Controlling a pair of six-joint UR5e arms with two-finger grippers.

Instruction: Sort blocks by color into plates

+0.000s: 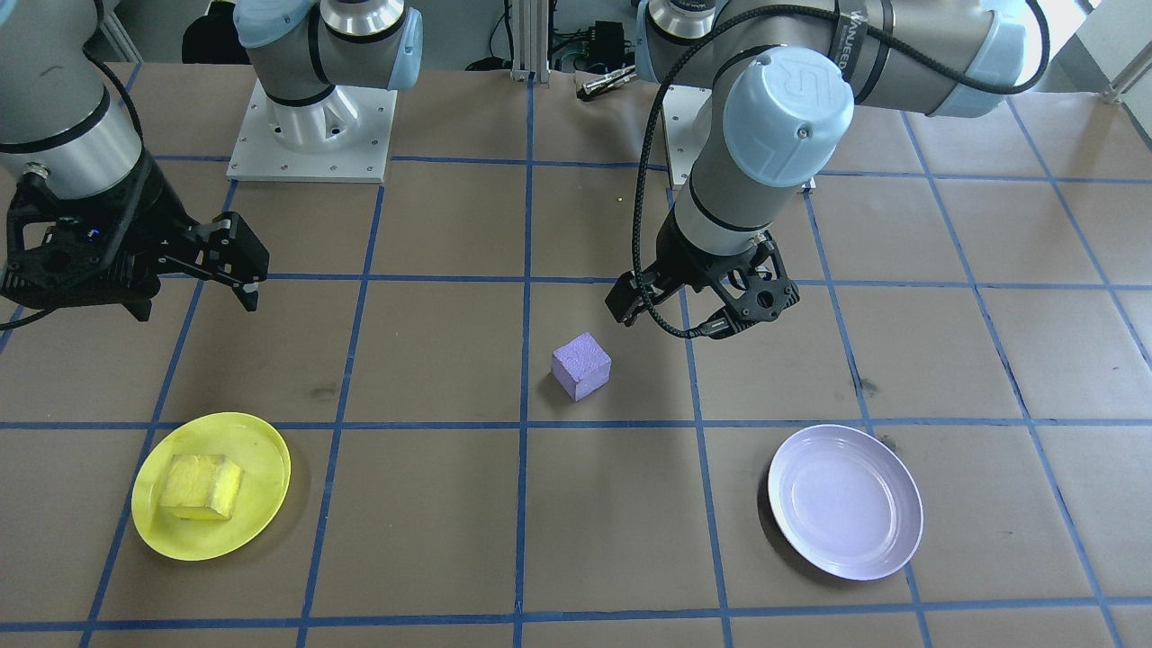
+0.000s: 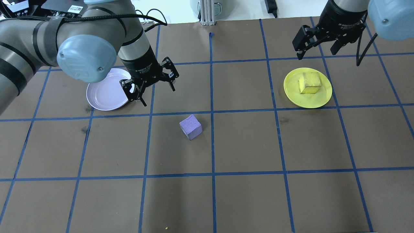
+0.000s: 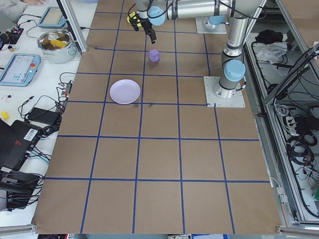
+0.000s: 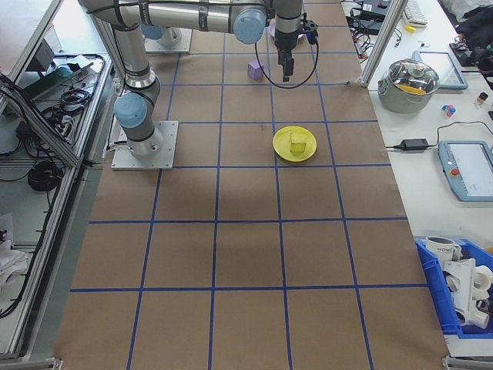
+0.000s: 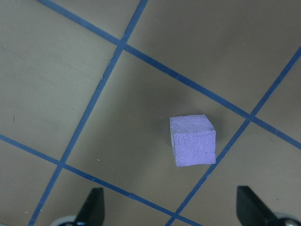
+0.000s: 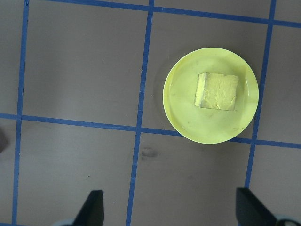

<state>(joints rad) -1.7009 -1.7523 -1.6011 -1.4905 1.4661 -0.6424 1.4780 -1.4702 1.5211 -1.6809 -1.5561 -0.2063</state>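
Note:
A light purple block (image 1: 581, 364) (image 2: 190, 127) (image 5: 194, 140) lies alone on the brown table near its middle. My left gripper (image 2: 158, 96) (image 1: 695, 310) (image 5: 170, 212) hovers open and empty, a little off to the side of that block and above it. The lavender plate (image 2: 106, 94) (image 1: 846, 501) lies empty beside the left arm. The yellow block (image 2: 310, 83) (image 6: 217, 91) rests inside the yellow plate (image 2: 318, 98) (image 1: 234, 531) (image 6: 183, 108). Above the table on the far side of that plate, my right gripper (image 2: 316, 53) (image 1: 193, 301) (image 6: 170, 212) is open and holds nothing.
Blue tape lines divide the table into squares. Both arm bases (image 1: 310, 135) are bolted at the robot's edge, with an aluminium post (image 2: 206, 13) between them. A side bench carries a lidded pot (image 4: 414, 83), tablets and cables; a blue bin (image 4: 462, 289) stands further along.

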